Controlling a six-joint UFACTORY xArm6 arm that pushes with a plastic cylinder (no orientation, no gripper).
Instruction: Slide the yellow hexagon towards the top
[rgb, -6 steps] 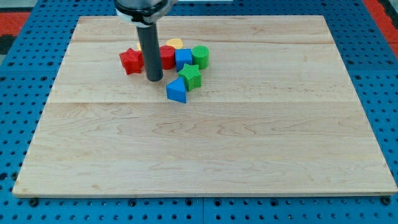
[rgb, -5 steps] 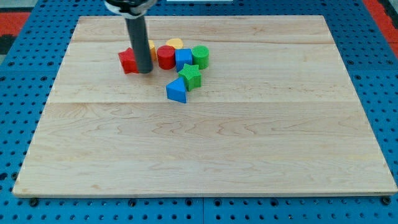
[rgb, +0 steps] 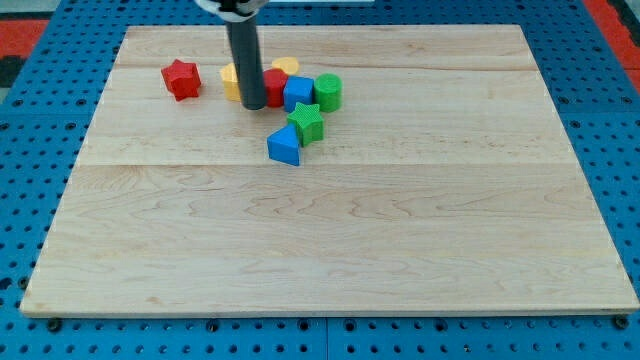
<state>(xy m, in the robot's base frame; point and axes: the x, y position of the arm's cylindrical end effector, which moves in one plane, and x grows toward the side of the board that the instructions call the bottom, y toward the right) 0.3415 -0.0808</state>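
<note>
The rod (rgb: 243, 50) rises out of the view's top edge, so its upper part is cut off, and it hides much of the yellow hexagon (rgb: 231, 82), which sits near the wooden board's (rgb: 350, 230) top edge, left of centre. My tip (rgb: 252, 104) rests just at the hexagon's lower right, between it and the red cylinder (rgb: 275, 87); there is no claw to speak of, only the bare rod. Behind the cylinder a second yellow block (rgb: 286, 66) peeks out, shape unclear. The blue cube (rgb: 298, 93), green cylinder (rgb: 328, 91), green star (rgb: 307, 122) and blue triangle (rgb: 284, 146) cluster rightward. A red star (rgb: 181, 79) stands apart toward the left edge.
</note>
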